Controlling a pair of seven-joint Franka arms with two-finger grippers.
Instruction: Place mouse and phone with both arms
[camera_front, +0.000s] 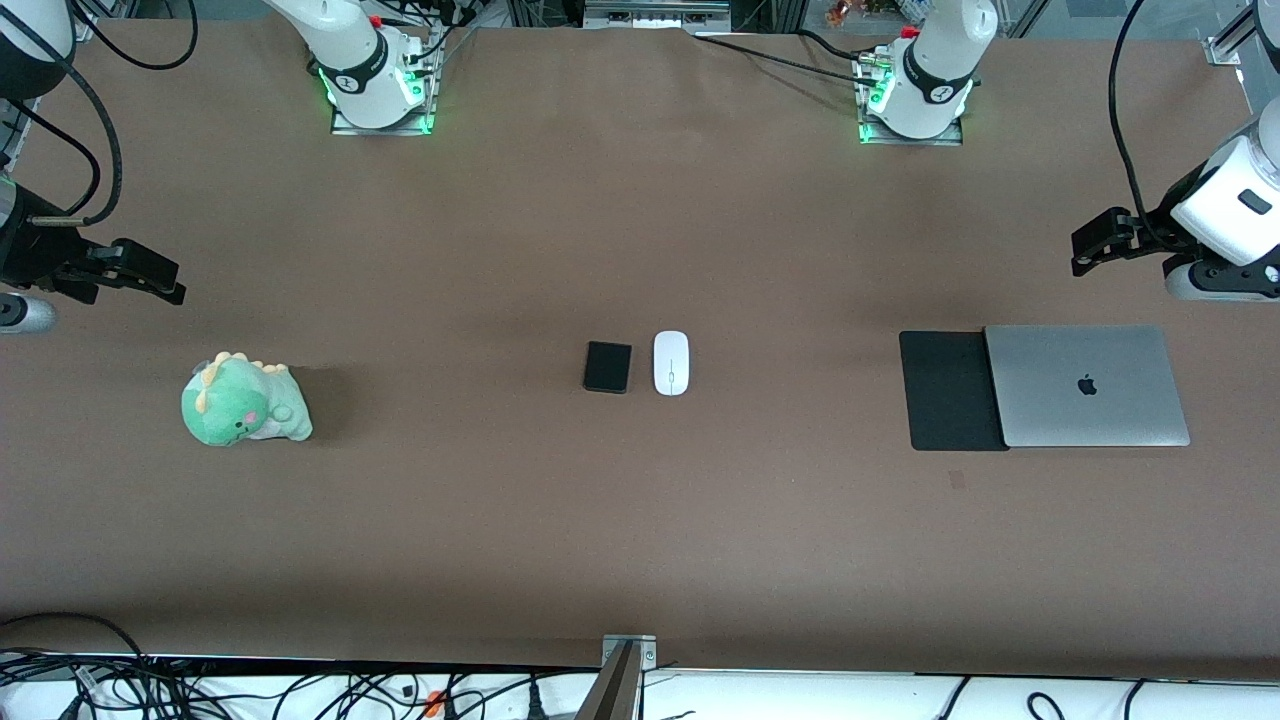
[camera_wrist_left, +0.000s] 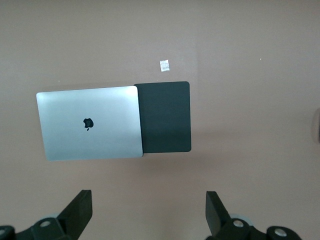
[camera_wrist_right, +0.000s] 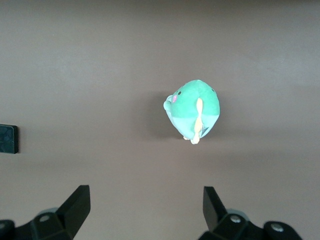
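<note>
White oval mouse (camera_front: 671, 363) and flat black rectangular phone (camera_front: 608, 367) lie side by side mid-table, well apart from your spread, empty left gripper (camera_front: 1092, 248) and right gripper (camera_front: 160, 281); nothing placed yet.

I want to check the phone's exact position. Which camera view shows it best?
The front view: the phone lies whole at mid-table, beside the mouse. The right wrist view catches only a cut-off sliver of it at the frame's edge. The left wrist view does not show it.

Left end effector (camera_front: 1085, 248) and right end effector (camera_front: 160, 280) — both raised, fingers spread
</note>
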